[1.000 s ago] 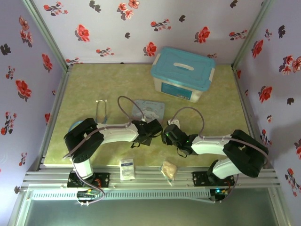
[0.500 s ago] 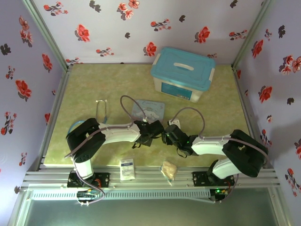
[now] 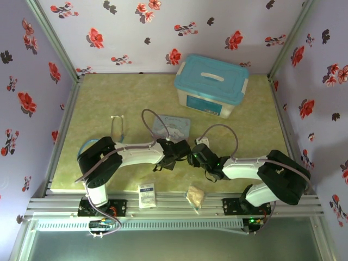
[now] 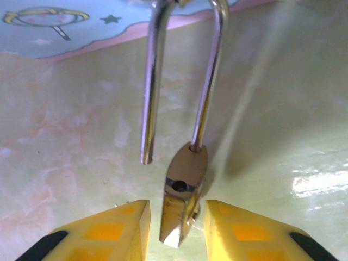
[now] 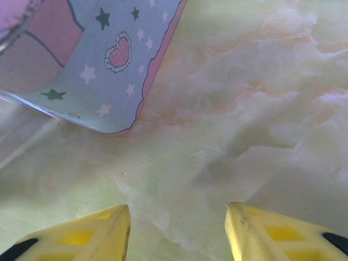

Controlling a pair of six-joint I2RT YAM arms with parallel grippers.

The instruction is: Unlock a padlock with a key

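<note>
Between narrowly parted jaws of left gripper [image 4: 176, 209]: padlock [image 4: 185, 185], shackle leg free, grip unclear; right gripper [image 5: 176, 212] gaping, empty. Looks unlocked; needs gentle release next.

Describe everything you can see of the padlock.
The padlock is small, with a brass-toned metal body and a thin shiny silvery shackle. It is open: one shackle leg sits in the body, the other hangs free beside an empty hole. The body lies tilted between the left gripper fingertips, shackle pointing toward the pale-blue tin.
</note>
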